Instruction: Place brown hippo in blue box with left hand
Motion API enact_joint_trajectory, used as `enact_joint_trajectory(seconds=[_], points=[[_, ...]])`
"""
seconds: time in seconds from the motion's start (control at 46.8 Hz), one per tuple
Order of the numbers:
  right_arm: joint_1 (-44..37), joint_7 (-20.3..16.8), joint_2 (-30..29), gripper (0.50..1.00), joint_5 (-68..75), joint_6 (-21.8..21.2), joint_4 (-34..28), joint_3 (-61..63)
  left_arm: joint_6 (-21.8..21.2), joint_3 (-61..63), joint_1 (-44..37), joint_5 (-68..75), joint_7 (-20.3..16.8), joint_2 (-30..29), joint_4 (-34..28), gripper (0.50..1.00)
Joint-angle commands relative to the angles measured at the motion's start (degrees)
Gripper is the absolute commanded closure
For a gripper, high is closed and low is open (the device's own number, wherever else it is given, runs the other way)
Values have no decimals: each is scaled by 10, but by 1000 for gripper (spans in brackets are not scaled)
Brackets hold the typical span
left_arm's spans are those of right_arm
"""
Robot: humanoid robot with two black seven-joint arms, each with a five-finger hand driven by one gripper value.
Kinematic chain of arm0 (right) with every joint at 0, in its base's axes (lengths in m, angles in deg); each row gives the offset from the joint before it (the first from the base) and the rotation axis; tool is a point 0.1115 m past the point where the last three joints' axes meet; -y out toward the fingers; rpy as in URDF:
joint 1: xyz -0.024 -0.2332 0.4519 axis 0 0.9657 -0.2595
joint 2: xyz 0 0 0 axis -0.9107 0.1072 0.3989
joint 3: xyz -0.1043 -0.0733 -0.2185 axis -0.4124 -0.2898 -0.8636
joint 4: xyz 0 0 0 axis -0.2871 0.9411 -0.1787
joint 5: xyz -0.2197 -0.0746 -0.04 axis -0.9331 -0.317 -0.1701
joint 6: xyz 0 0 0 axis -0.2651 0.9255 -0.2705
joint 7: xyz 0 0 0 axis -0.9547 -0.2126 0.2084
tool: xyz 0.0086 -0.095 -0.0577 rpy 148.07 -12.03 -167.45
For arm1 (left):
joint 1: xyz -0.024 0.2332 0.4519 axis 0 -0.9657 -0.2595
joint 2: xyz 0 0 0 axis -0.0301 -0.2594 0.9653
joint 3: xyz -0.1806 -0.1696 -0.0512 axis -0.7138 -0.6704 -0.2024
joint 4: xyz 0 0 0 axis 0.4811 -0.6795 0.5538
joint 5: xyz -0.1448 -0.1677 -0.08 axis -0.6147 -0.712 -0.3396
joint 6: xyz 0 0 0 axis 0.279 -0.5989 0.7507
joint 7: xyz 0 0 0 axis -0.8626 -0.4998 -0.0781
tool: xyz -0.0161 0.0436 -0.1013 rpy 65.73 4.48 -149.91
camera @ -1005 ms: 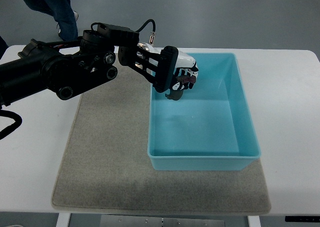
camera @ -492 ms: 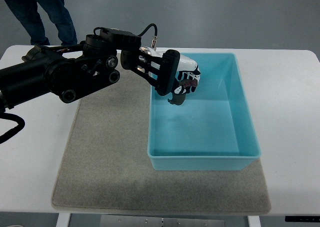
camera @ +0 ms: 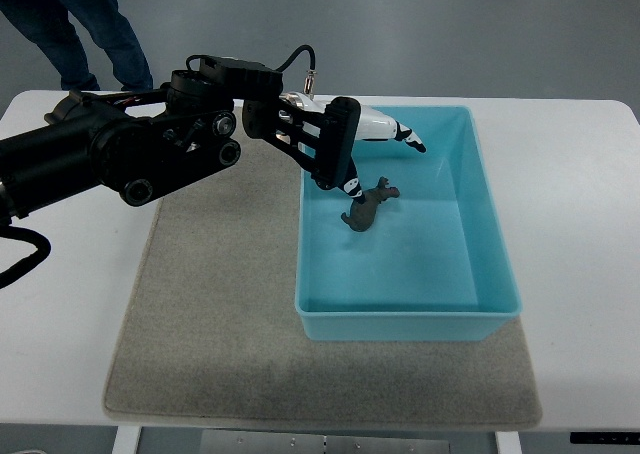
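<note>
So the drop part looks basically done here. The brown hippo (camera: 367,206) is seen inside the blue box (camera: 490,224), up toward the far-left part of it, just below the left hand (camera: 375,139). Whether it's resting flat on the box floor or caught mid-fall can't really be told from this one view; it looks a bit tilted.

The left hand is held over the box's far-left corner with its fingers (camera: 412,140) stretched out and apart, nothing gripped in them. The hippo is not touched by any finger as far as can be seen, though one dark fingertip sits very near it.

The box is parked on a grey mat (camera: 210,314) on the white desk (camera: 580,174). The right hand isn't shown anywhere. A person's legs (camera: 70,24) in jeans can be spotted past the desk's far edge, top left.

What's left, by the look of it: the arm just needs to be pulled back out of the box area. The placing itself is judged pretty much complete.
</note>
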State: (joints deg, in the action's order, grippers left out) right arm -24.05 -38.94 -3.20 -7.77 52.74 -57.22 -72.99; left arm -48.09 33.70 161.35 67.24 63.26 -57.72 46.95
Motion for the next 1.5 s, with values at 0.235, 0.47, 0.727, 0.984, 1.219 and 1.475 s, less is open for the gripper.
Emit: enact_joint_trajectory(seconds=[0.235,0.47,0.727,0.984,1.219,1.475], points=[[0,0,0,564,0,0,0,0,-45,-5,4,-8,0,-1,-73,574],[-1,0,0,564,0,0,0,0,-77,-4,4,-89,0,-1,-157,538],[-1,0,0,564,0,0,0,0,-113,-4,1,-259,0,-1,-223,504],[0,0,0,564,0,0,0,0,-154,-4,-6,-406,1,-1,-244,504],[0,0,0,564,0,0,0,0,-170,-3,-16,-563,1,0,-261,504],[0,0,0,564,0,0,0,0,-165,-6,-16,-727,1,42,-340,504]])
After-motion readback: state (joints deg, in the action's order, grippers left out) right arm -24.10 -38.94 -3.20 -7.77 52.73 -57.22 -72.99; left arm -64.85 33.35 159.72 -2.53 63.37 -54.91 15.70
